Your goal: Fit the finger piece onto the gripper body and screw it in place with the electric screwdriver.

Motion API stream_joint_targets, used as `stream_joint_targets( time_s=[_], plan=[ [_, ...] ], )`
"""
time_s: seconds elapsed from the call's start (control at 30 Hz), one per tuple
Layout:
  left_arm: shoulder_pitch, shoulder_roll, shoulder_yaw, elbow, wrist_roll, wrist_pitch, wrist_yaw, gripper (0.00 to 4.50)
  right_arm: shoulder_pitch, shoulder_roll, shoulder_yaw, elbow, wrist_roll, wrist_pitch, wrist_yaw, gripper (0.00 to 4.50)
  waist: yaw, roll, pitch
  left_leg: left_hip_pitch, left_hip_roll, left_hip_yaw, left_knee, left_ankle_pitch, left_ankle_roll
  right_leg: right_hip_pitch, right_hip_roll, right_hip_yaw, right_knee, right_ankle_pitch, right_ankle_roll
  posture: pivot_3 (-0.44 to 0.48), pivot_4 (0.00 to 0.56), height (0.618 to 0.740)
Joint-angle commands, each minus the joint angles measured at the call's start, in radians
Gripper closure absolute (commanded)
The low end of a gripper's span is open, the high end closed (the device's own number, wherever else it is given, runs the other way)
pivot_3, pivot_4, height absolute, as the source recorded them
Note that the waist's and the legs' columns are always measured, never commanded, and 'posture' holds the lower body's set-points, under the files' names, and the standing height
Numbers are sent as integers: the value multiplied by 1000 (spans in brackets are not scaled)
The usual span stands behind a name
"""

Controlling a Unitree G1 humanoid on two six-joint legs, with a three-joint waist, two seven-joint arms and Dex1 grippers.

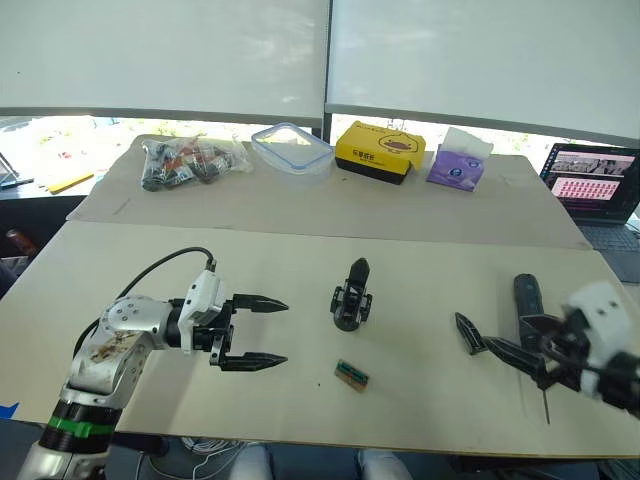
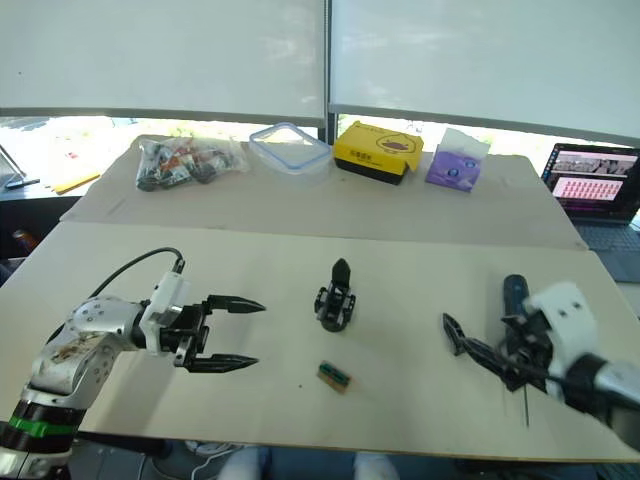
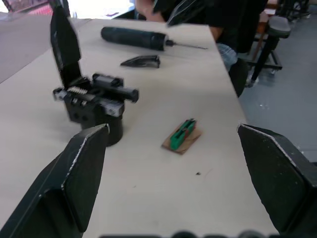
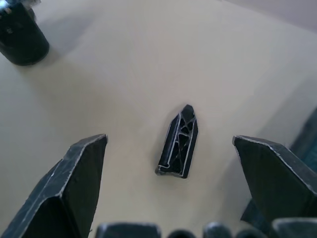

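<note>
One table [image 1: 300, 270] is being shown, beige-topped, with a second sheet laid across the far part. One laptop [image 1: 597, 190] is being seen at the far right edge, screen lit. One yellow box [image 1: 379, 151], one clear plastic container [image 1: 292, 148], one purple tissue pack [image 1: 458, 160] and one clear bag of parts [image 1: 190, 162] are being kept along the far side.

Two grippers are being shown. The left gripper [image 1: 250, 332] is being held over the near left of the table, its two black fingers spread wide apart with nothing between them. The right gripper [image 4: 176, 196] is being held over the near right, fingers also spread apart and empty, straddling the finger piece [image 4: 178, 143] without touching it.

One electric screwdriver [image 3: 133, 38] is being seen lying flat at the right, a long black cylinder with a thin metal bit, just beside the finger piece.

One gripper body [image 1: 351, 297] is being seen standing at the table's middle: a chunky black block on a round base, one pointed finger sticking up.

One finger piece, small, flat, black, ribbed inside and tapering to a point, is lying flat on the table between the gripper body and the screwdriver.

One small green-and-brown block [image 1: 351, 375] is lying near the front edge, just nearer than the gripper body.
</note>
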Motion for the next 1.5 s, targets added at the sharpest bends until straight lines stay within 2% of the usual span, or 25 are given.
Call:
stream_joint_targets(
  time_s=[0.03,0.13,0.3,0.63,0.73,0.83,0.9,1.0,1.1,1.17,1.3,1.37,1.43,1.5],
  plan=[
    [1,-8,16,-64,-31,8,41,132,-163,-28,148,98,-25,149,-19,0,5,0,0,-1,0,0,0,0,0,0,0,0,0,0,0,0,150,740],
    [2,-18,19,-85,-33,12,82,132,-300,-34,275,162,-80,237,-5,0,9,-1,0,-4,-1,0,1,0,1,-2,0,0,-1,0,1,0,150,740],
    [7,-21,21,-107,-36,16,131,132,-395,-16,417,217,-179,291,38,0,6,0,0,-4,-1,0,1,0,1,-3,0,0,0,-1,2,0,150,740],
    [13,-25,11,-124,-44,12,161,132,-451,97,475,264,-304,294,65,0,-8,-5,-2,-2,0,0,2,0,1,-2,1,0,0,0,2,0,150,740],
    [8,-26,10,-119,-45,12,160,0,-456,98,492,251,-320,326,93,772,-12,-6,-2,-2,0,0,3,0,1,-1,1,0,0,1,2,0,150,740],
    [5,-26,7,-114,-45,12,159,0,-456,100,498,240,-336,343,112,1823,-11,-6,-2,-2,0,0,3,0,1,-1,1,0,1,1,2,0,150,740],
    [4,-30,8,-113,-50,18,164,0,-448,105,476,226,-346,333,119,2598,-8,-6,-1,-2,0,0,3,0,1,-1,1,0,0,0,2,0,150,740],
    [-10,-48,23,-112,-86,59,200,0,-402,112,386,177,-353,265,132,3400,0,-6,-1,-2,0,0,3,0,1,-2,1,0,0,0,2,0,150,740],
    [-35,-71,49,-115,-142,123,266,0,-329,126,286,103,-379,145,155,3397,3,-5,-1,-3,0,0,3,0,1,-2,1,0,0,0,2,0,150,740],
    [-80,-116,89,-116,-232,214,385,0,-259,187,164,-21,-412,-72,185,3397,7,-5,0,-3,0,0,2,0,1,-2,1,0,1,0,3,0,150,740],
    [-166,-207,131,-117,-363,337,579,0,-245,332,61,-203,-444,-284,131,3397,2,-3,0,-3,0,0,3,0,1,-2,1,0,2,1,5,0,150,740],
    [-213,-263,136,-107,-389,360,668,0,-276,380,86,-263,-482,-333,82,3397,3,-4,0,-3,0,-1,3,0,1,-1,2,0,2,1,6,0,150,740],
    [-280,-350,130,-81,-405,371,777,0,-362,433,202,-319,-563,-360,-3,3397,3,-4,0,-3,0,-1,3,0,1,-1,2,0,2,1,6,0,150,740],
    [-315,-401,125,-72,-403,375,833,0,-419,481,274,-338,-606,-357,-55,3397,2,-4,0,-3,0,-1,4,0,1,-1,2,0,1,2,6,0,150,740]
  ],
)
